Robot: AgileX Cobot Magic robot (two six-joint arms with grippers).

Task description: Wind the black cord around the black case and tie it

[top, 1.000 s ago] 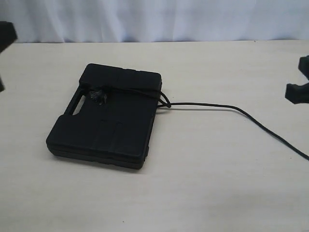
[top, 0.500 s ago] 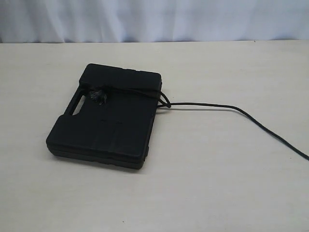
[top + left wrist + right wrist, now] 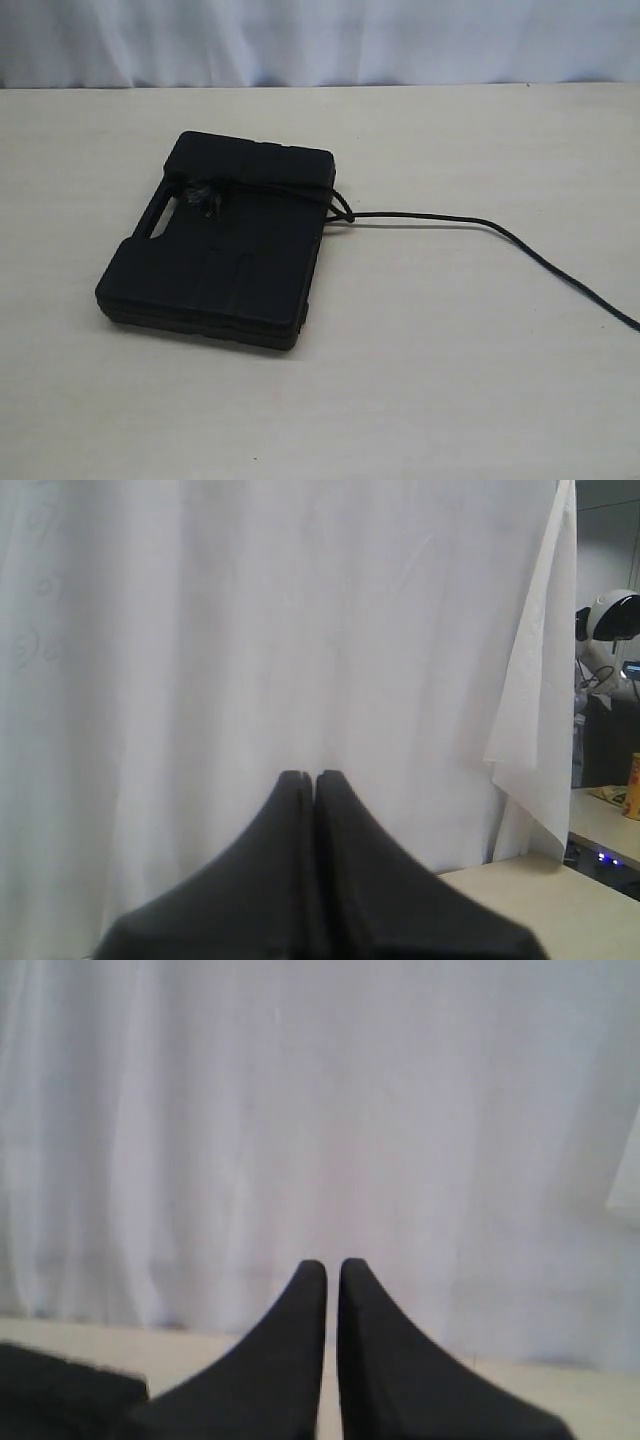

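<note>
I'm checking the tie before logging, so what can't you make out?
- Far end of the black cord: cut off by the exterior view's right edge.
- Under the black case: cord hidden by the case.
- Whether the loop beside the case is knotted: too small, black on black.
- Where left gripper and right gripper sit: outside exterior view; wrist views face curtain.

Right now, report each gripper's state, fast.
Left gripper: closed, holding nothing.
Right gripper: closed, holding nothing.
</note>
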